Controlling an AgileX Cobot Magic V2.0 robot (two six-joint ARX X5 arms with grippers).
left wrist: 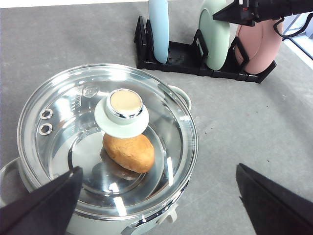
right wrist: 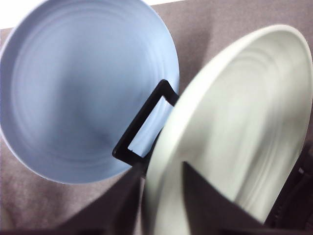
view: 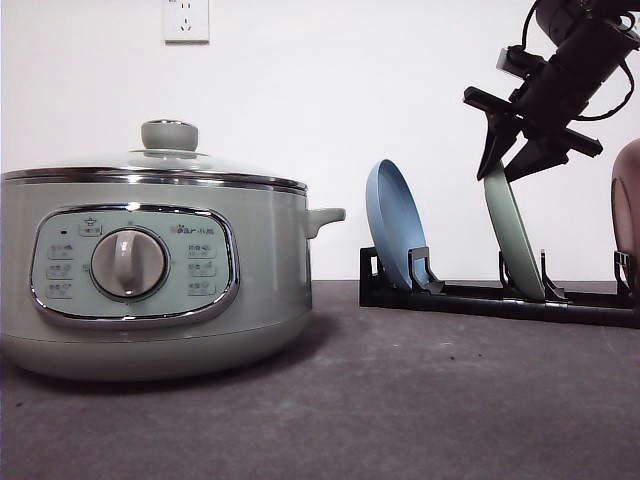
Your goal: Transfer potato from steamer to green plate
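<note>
The orange-brown potato (left wrist: 129,152) lies inside the sage-green steamer (view: 270,260), under its shut glass lid (left wrist: 63,127). My left gripper (left wrist: 159,168) hovers above the steamer, open wide, its fingers apart on either side of the lid. The green plate (view: 515,240) stands on edge in a black rack (view: 480,298), its top leaning left. My right gripper (view: 497,178) is at that plate's top rim, its fingers shut on the green plate (right wrist: 244,112) from both faces.
A blue plate (view: 395,225) stands in the rack's left slot, close beside the green one. A pink plate (left wrist: 264,46) stands in the right slot. Dark grey tabletop (view: 420,400) lies open between steamer and rack. A side handle (view: 325,217) juts from the steamer toward the rack.
</note>
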